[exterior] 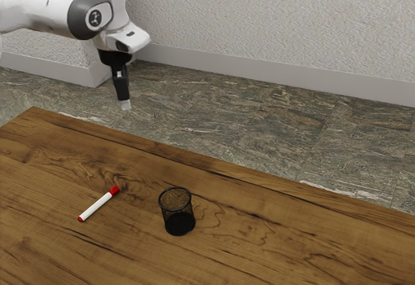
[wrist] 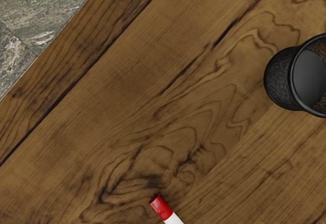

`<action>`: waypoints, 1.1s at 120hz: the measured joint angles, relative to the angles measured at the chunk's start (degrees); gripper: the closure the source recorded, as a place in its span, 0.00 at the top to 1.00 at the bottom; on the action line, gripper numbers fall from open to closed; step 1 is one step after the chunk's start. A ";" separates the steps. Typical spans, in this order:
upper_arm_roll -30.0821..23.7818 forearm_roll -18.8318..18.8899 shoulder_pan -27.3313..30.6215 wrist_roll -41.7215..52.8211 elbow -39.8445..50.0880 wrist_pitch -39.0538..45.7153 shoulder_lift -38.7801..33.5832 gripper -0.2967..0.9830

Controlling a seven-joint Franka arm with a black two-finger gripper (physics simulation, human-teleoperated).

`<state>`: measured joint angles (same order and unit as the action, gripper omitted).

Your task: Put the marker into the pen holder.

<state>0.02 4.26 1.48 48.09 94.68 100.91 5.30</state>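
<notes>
My gripper (exterior: 125, 104) hangs high in the exterior view, well above the marker and the pen holder and apart from both. A white marker (exterior: 97, 206) with red ends lies flat on the wooden table. To its right in the exterior view stands the black mesh pen holder (exterior: 177, 214), upright with its round mouth facing up. In the wrist view, the marker's red end (wrist: 162, 207) appears with a bit of the white barrel, and part of the pen holder (wrist: 283, 84) is visible. The marker lies outside the holder, a short gap from it.
The brown wooden table (exterior: 272, 233) has its long far edge running diagonally across the exterior view. Beyond it lie a stone-patterned floor (exterior: 259, 123) and a pale textured wall (exterior: 279, 26). In the wrist view, the table edge borders a piece of floor (wrist: 41, 10).
</notes>
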 joint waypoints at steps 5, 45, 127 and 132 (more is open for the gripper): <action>0.03 0.07 0.06 0.39 0.00 0.05 0.52 0.77; 0.05 -0.07 1.12 -1.51 23.88 11.13 -8.56 0.77; 3.76 0.18 7.73 -22.60 32.46 35.85 4.08 0.41; 3.80 0.22 7.45 -23.85 32.36 36.44 4.94 0.40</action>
<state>3.83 4.47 8.93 24.24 127.04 137.35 10.24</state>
